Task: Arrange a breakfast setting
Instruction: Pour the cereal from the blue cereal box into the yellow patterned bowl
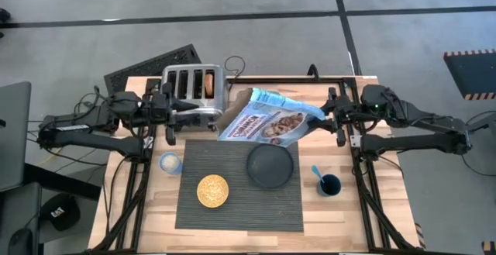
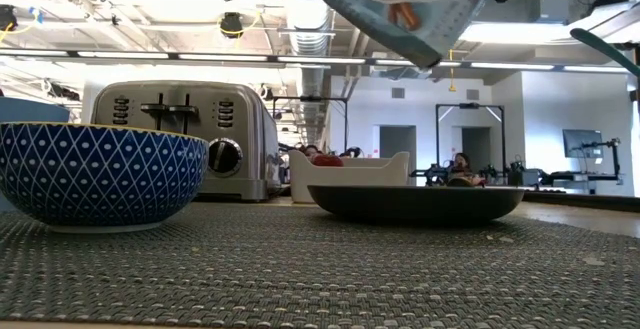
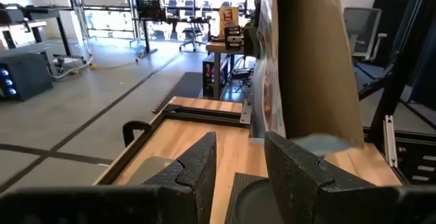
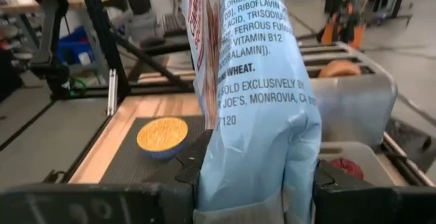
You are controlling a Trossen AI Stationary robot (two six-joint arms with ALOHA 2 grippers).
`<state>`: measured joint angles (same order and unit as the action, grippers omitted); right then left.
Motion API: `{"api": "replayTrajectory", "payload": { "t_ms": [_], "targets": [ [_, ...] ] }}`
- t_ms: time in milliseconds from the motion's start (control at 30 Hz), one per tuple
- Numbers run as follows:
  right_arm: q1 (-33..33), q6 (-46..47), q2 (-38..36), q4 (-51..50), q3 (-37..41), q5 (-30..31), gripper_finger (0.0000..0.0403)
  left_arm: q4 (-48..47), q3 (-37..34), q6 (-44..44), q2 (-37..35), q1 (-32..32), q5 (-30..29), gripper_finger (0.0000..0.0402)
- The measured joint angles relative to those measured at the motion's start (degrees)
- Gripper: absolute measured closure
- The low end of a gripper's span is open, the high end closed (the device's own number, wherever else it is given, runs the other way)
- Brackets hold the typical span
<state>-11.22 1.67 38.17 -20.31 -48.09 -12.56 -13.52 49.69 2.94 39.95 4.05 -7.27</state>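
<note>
My right gripper (image 1: 324, 117) is shut on a blue cereal box (image 1: 271, 119), held tilted in the air above the dark round plate (image 1: 270, 165). The plate and a blue patterned bowl (image 1: 212, 191) full of yellow cereal sit on the dark ribbed placemat (image 1: 240, 208). My left gripper (image 3: 238, 163) is open and empty beside the steel toaster (image 1: 194, 92), with the box's open brown end (image 3: 310, 60) in front of it. A bagel (image 1: 208, 83) sticks out of a toaster slot. A dark blue cup (image 1: 328, 184) holds a blue-handled spoon (image 1: 316, 171). My right gripper pinches the cereal box between its two fingers, on the light blue narrow side near the closed end (image 4: 262, 142). The fingers come level from the table's right. The box is lifted clear and tilted, its open end toward the toaster, and its side is creased at the fingers.
A small pale dish (image 1: 169, 162) stands left of the placemat; the right wrist view shows something red (image 4: 347, 168) in a separate pale tray near the toaster. A black grille (image 1: 155, 63) lies behind the toaster. Bare wood shows along the table's near and right edges.
</note>
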Motion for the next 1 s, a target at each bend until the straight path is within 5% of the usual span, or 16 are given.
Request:
{"api": "replayTrajectory", "payload": {
  "t_ms": [500, 1000],
  "targets": [
    [6.0, -3.7, 14.9, -12.3, -13.2, -0.8, 0.0254, -1.2, 3.9, 3.1, 0.0, 0.0, -9.1, 0.0288],
    [16.4, -6.8, 35.0, -27.4, -34.8, 7.7, 0.0254, -3.9, 4.8, 3.8, 0.0, 0.0, -11.6, 0.0288]
  ]
}}
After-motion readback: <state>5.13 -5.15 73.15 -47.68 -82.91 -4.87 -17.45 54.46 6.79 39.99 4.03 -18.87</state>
